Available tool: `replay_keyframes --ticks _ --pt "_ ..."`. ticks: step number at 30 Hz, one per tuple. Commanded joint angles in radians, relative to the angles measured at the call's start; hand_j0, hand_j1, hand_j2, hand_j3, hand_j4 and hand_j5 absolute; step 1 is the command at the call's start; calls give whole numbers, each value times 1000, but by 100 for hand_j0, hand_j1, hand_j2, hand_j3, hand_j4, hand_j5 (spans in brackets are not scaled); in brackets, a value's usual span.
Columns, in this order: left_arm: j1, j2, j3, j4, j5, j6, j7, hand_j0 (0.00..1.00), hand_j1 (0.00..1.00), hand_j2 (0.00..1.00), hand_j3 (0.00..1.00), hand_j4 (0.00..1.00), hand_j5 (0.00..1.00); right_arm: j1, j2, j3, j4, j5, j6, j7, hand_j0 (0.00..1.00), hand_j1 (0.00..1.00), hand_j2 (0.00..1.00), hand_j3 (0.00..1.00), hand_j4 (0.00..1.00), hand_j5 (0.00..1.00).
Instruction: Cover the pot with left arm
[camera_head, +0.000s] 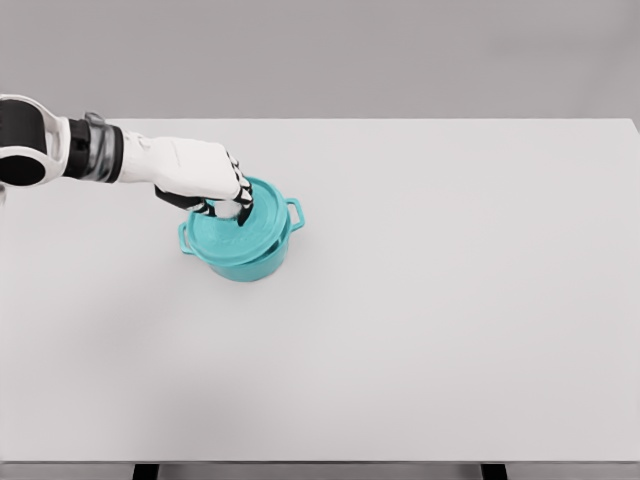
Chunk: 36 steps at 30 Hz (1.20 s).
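Left hand (222, 196) grips teal lid (240, 232); pot (248, 262) covered.

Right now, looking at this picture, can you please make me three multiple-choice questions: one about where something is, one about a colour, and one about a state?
1. Where on the table does the pot stand?
A. left part
B. right edge
C. front right corner

2. What colour are the pot and its lid?
A. red
B. teal
C. yellow

3. What is the left hand doing?
A. lying flat on the table
B. fingers curled down on top of the lid
C. hanging far from the pot

Answers:
1. A, the pot sits left of the table's middle.
2. B, pot, lid and both side handles are teal.
3. B, the fingers close on the centre of the lid, which lies on the pot.
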Motion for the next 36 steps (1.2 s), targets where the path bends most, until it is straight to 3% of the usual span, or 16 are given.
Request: replay_keyframes --ticks 1,8,10,27,31,36 --pt "0 -1 0 0 2 2 1 51 51 51 51 51 51 0 0 0 0 0 0 0 100 100 100 100 100 100" --pt "2 -29 0 22 -25 2 1 52 52 52 52 52 52 0 0 -1 0 0 0 0 100 100 100 100 100 100" --pt "0 -52 -1 65 -35 2 1 52 52 52 52 52 52 0 0 0 0 0 0 0 100 100 100 100 100 100" --pt "8 -52 -6 69 -49 2 1 56 56 56 56 56 56 0 0 -1 0 0 0 0 100 100 100 100 100 100" --pt "8 -52 -6 69 -49 2 1 60 60 60 60 60 60 0 0 0 0 0 0 0 100 100 100 100 100 100" --pt "8 -52 -6 69 -51 2 1 73 73 73 73 73 73 0 0 -1 0 0 0 -1 100 100 100 100 100 100"
